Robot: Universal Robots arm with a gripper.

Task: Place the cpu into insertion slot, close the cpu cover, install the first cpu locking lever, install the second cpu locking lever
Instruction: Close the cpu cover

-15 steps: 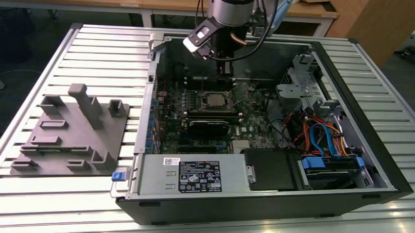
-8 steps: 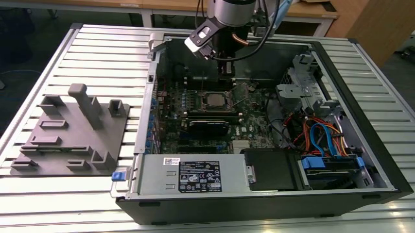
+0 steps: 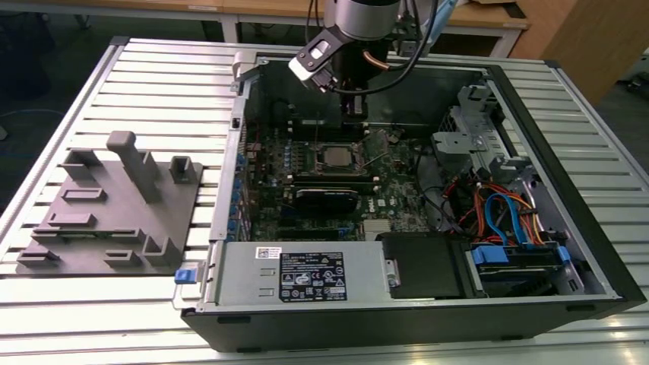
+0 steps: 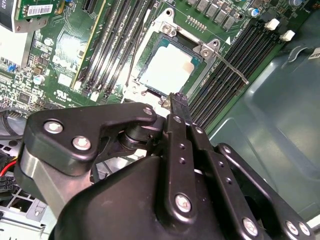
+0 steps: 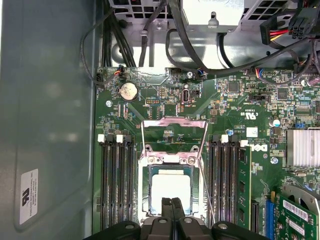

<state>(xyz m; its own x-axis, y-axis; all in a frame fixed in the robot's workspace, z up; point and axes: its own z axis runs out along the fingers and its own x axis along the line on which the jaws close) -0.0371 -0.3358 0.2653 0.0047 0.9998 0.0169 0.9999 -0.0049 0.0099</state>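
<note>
The cpu (image 5: pixel 171 187) (image 4: pixel 167 67) (image 3: pixel 335 156), a small square chip with a pale metal top, lies flat in the insertion slot (image 5: pixel 194 190) on the green motherboard. The cpu cover (image 5: pixel 175 122), a thin metal frame, stands swung back from the socket, and green board shows through its cut-out. Thin wire locking levers (image 5: pixel 206 195) (image 4: pixel 232 67) stick out loose beside the socket. My gripper (image 5: pixel 172 202) (image 4: pixel 177 100) (image 3: pixel 352 106) hovers above the socket's edge, shut with its black fingers pressed together and nothing between them.
Black memory slots (image 5: pixel 117 185) flank the socket on both sides. The case's metal wall (image 5: pixel 45 125) runs close by. A heatsink (image 5: pixel 302 147), bundled cables (image 3: pixel 507 220) and the power supply (image 3: pixel 294 274) crowd the case. A grey fixture block (image 3: pixel 112 205) sits outside at the exterior view's left.
</note>
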